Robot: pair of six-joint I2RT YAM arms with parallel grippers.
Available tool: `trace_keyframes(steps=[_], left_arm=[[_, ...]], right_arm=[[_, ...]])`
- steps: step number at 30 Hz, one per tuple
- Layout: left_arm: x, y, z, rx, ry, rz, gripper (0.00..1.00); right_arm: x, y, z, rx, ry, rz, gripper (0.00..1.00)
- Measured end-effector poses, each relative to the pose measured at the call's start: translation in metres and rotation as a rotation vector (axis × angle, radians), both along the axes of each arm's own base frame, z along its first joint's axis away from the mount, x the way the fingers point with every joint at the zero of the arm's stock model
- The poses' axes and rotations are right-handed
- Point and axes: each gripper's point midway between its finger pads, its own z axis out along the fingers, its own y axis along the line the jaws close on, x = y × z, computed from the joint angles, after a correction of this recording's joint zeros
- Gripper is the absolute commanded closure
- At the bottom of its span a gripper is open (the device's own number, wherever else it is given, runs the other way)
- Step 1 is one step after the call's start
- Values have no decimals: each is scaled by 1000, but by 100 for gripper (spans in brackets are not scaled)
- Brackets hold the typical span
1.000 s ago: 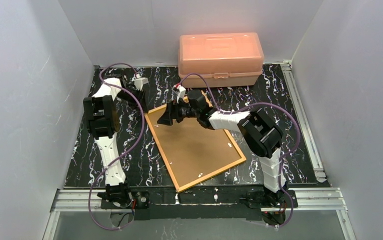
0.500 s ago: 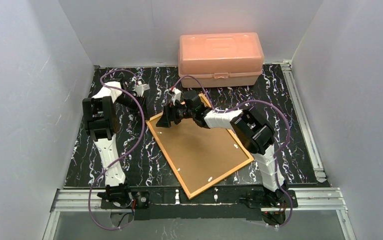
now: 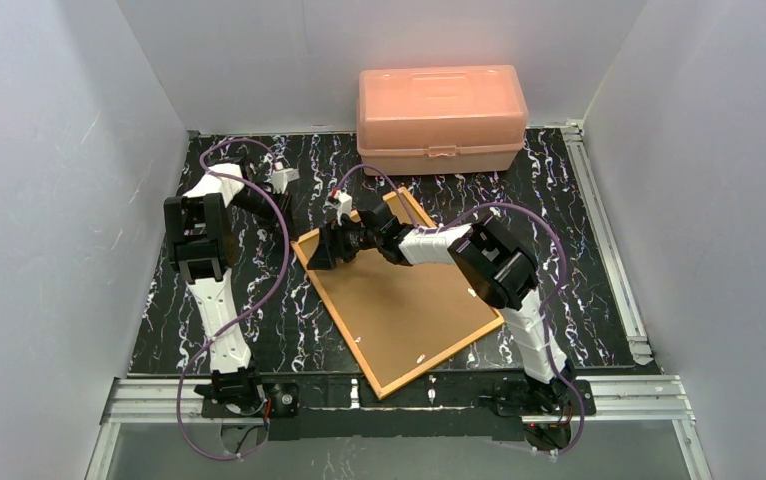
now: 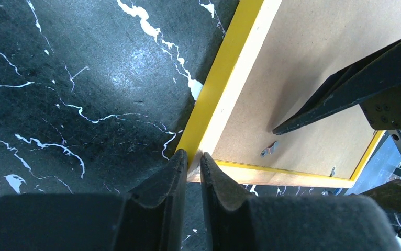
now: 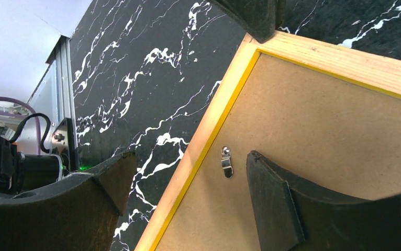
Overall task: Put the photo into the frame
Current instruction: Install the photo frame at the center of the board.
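Note:
The frame (image 3: pixel 409 300) lies face down on the black marbled table, its brown fibreboard back up inside the yellow-orange border (image 4: pixel 216 73). My left gripper (image 4: pixel 190 157) has its jaws nearly together, pinching the frame's far-left corner at their tips. In the top view it sits at that corner (image 3: pixel 296 230). My right gripper (image 5: pixel 188 172) is open wide across the frame's left edge (image 3: pixel 324 250). One finger (image 5: pixel 277 204) rests on the backing board beside a small metal clip (image 5: pixel 226 161); the other (image 5: pixel 99 193) is over the table. The photo is not in view.
A closed salmon-pink plastic box (image 3: pixel 441 115) stands at the back, just beyond the frame's far corner. Metal rails run along the right side (image 3: pixel 609 260) and the near edge (image 3: pixel 399 395). White walls close in the left, right and back.
The frame has slid a little toward the near edge while the right gripper came down. The left gripper moved the same way as the frame and its jaws narrowed.

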Motion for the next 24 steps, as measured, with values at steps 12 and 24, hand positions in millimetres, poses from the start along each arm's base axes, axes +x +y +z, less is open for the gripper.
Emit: trace_keyframes(steps=[12,24], left_arm=[[0,1,1,17,-11,-2,89],[0,2,1,22,-11,-1,90]], right_arm=[[-5,2,-1,2,6,6,16],[-11,2,-4,24,4,11,18]])
